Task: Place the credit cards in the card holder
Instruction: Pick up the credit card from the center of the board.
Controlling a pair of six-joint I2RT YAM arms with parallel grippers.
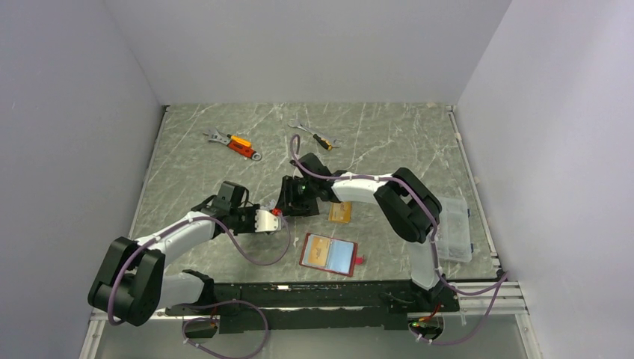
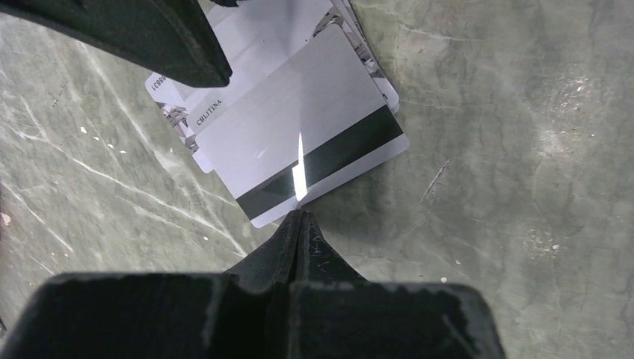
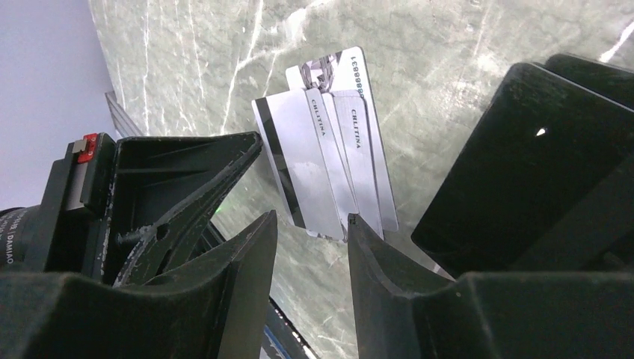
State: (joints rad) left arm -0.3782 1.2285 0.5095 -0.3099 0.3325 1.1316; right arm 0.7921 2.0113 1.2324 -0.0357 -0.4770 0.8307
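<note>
Silver cards [image 2: 299, 127] lie fanned between both claws. Left claw [image 2: 299, 218] is shut, tips at the striped top card's edge; hold unclear. Right claw [image 3: 311, 228] is half open above the fan, holding nothing. Orange card [image 1: 340, 212] lies on the tabletop [image 1: 419, 142], beside the open holder [image 1: 330, 254].

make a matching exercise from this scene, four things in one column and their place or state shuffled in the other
1 card holder
2 orange-gold card
3 left gripper
4 clear plastic box

a shut, tips at the edge of the silver cards
b far right of the scene
c lying open, nearest the front
d lying flat just behind the holder

Pairs: 1-c, 2-d, 3-a, 4-b
</note>
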